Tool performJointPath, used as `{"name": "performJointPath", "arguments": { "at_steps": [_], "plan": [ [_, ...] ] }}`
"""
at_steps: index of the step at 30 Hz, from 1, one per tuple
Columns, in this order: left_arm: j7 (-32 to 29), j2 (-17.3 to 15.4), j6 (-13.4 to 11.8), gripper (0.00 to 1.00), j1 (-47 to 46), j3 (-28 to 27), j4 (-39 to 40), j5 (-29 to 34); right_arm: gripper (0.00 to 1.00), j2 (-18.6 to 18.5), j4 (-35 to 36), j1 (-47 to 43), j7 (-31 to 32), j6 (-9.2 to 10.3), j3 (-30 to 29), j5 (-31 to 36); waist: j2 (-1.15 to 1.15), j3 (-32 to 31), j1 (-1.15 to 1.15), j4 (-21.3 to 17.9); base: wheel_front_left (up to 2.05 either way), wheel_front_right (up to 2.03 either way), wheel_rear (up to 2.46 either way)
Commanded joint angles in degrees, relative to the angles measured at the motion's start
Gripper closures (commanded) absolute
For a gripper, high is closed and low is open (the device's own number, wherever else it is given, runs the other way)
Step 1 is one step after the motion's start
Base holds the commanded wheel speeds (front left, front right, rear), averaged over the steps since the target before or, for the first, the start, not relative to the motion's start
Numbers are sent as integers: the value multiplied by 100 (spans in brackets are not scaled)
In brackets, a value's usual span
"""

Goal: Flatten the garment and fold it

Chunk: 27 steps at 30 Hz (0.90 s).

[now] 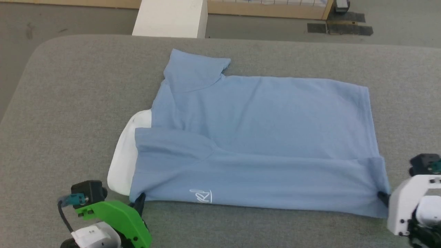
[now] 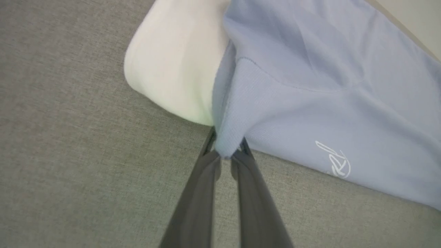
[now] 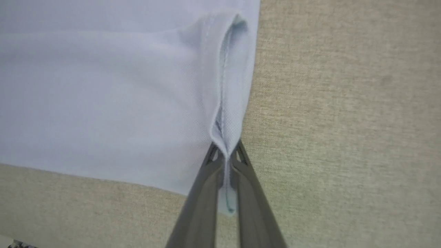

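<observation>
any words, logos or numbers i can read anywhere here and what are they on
White cursive logo near the front edge of the light blue shirt: looped handwriting, possibly an "R", not legible as a word.
Small dark marks on the white casing of the left arm: too small to read.
Nothing else readable.

Light blue polo shirt [image 1: 262, 117] flat, lying sideways, near side folded over. White collar [image 1: 125, 155] at 9 o'clock, hem [image 1: 373, 137] at 3, sleeve [image 1: 194, 70] at 11, white logo [image 1: 201, 196] at 7.
</observation>
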<state>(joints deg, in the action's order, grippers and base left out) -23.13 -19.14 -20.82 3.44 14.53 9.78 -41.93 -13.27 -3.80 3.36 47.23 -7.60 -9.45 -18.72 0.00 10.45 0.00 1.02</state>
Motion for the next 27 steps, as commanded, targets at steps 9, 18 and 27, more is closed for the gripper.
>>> {"name": "performJointPath", "arguments": {
  "at_steps": [9, 18, 27],
  "plan": [
    [-503, -172, -291, 100, 681, 14, 268, -261, 100, -193, 629, -869, 635, 11, -462, -189, 0, -206, 0, 32, 0, 0, 0],
    [-347, -85, -216, 0, 485, -75, 234, -327, 0, 148, 605, -732, 252, 11, -649, -261, 0, -310, 0, -27, 0, 0, 0],
    [687, -361, 608, 0, -1313, -1, -65, 474, 0, 170, 893, 442, -446, 11, -908, -315, 0, -137, 0, -59, 0, 0, 0]
  ]
}}
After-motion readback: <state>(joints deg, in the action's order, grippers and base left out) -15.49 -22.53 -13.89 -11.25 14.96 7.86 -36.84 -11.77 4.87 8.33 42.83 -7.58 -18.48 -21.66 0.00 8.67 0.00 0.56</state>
